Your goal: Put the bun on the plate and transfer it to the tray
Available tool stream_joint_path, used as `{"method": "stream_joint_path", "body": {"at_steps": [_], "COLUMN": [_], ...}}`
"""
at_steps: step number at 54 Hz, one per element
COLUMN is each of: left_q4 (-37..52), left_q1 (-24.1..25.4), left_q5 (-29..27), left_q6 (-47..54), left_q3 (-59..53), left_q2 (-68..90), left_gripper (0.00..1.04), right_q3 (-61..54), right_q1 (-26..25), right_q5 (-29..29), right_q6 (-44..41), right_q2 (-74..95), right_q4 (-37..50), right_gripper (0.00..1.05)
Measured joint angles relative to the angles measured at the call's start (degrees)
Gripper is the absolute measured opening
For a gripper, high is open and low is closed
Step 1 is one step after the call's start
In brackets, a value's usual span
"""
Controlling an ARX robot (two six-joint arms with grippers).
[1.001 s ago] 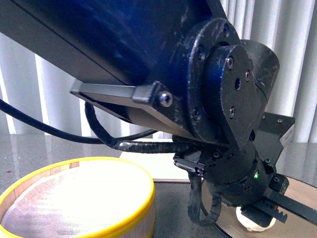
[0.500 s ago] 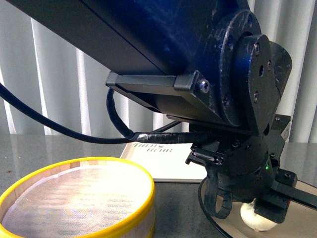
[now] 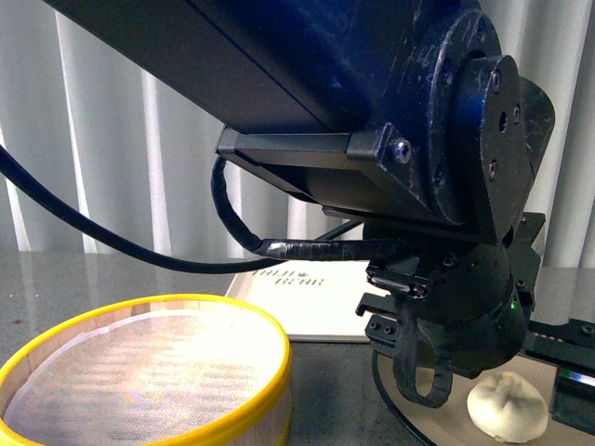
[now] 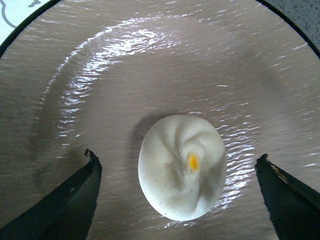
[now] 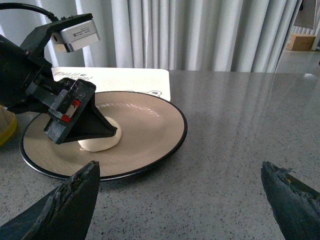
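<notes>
The bun [image 4: 182,167] sits on the plate [image 4: 150,75], a bit off the middle, with its swirly top up. The left gripper [image 4: 176,156] hangs right over it. Its two fingers are wide apart, one on each side of the bun, and they touch nothing.

So the first part of the job looks done. What is left is to get the plate onto the tray [image 5: 125,80].

The tray lies just behind the plate, on the side away from the robot, with a long edge facing the plate. I cannot tell if the two touch.

The right gripper [image 5: 178,167] is open too and holds nothing. It is low over the table [image 5: 240,125] and off to one side of the plate, looking at the black rim from the side.

The left one is nearer, but it points down at the bun, not at the rim. I think the right one is better set to grab the rim and push or lift the plate back toward the tray.
</notes>
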Motion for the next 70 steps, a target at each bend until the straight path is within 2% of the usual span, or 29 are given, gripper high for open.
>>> {"method": "stream_joint_path", "body": {"at_steps": [2,14,17,27,35,45,47,53,57,62,67,70], "left_q4": [-0.13,1.01,2.43,4.55,2.4,2.38,6.29,39.43,50.47,59.01,62.2,63.19], "left_q1": [-0.07,2.12,4.61,17.25,26.38,25.83,25.55,26.18,28.28,32.15,33.38,33.77], "left_q5": [-0.02,-2.05,-3.63,-15.69,-19.04,-18.08,-19.08,-17.81,-16.96,-15.91,-13.22,-11.98], "left_q6": [-0.07,-1.05,-2.16,-8.35,-14.75,-16.13,-14.71,-4.5,-1.95,-0.35,0.13,0.37], "left_q3": [0.0,-0.42,-0.92,-3.98,-7.56,-7.96,-9.94,-29.59,-39.47,-52.61,-62.07,-65.26], "left_q2": [-0.02,-2.38,-4.83,-12.68,-16.57,-16.63,-17.27,-24.57,-29.44,-36.3,-40.65,-42.45], "left_gripper": [1.0,0.98,0.98,0.98,0.98,0.98,0.95,0.72,0.6,0.36,0.15,0.06], "right_q3": [0.0,0.0,0.0,0.0,0.0,0.0,0.0,0.0,0.0,0.0,0.0,0.0], "right_q1": [0.0,0.0,0.0,0.0,0.0,0.0,0.0,0.0,0.0,0.0,0.0,0.0], "right_q5": [-0.02,-0.02,-0.02,-0.02,0.11,-0.04,0.04,0.09,0.07,-0.02,-0.02,0.02], "right_q6": [0.0,0.0,0.0,0.0,0.0,0.0,0.0,0.0,0.0,0.0,0.0,0.0], "right_q2": [0.0,0.0,0.0,0.0,0.0,0.0,0.0,0.0,0.0,0.0,0.0,0.0], "right_q4": [0.0,0.0,0.0,0.0,0.0,0.0,0.0,0.0,0.0,0.0,0.0,0.0], "right_gripper": [0.96,0.96,0.96,0.96,0.96,0.96,0.96,0.96,0.96,0.96,0.96,0.96]}}
